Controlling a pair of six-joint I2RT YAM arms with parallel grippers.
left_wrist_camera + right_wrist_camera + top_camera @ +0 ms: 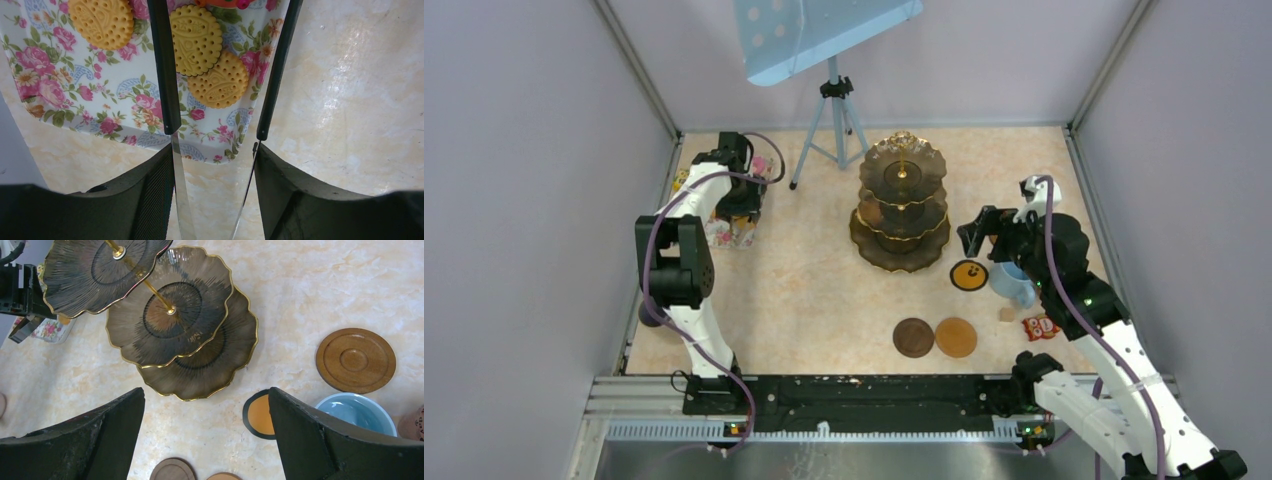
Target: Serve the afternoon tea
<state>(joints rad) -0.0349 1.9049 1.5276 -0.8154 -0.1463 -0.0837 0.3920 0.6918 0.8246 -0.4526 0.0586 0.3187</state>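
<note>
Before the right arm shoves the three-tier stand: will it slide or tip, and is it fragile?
Pushed high, the three-tier stand probably tips: tall, on one thin gold rod. Pushed at the widest bottom tier, it more likely slides on the smooth table. Plates look glossy with thin scalloped rims, so perhaps brittle and slippery.

No writing can be read with confidence. In the right wrist view, the middle tier of the stand bears a short gilt mark near its scalloped rim, too small and too tilted to make out. In the top view, a small red packet lies on the bench just beside the light blue mug. It carries bold white characters, blurred beyond reading. The round biscuits on the floral tray show embossed patterns, with any lettering indistinct.
</note>
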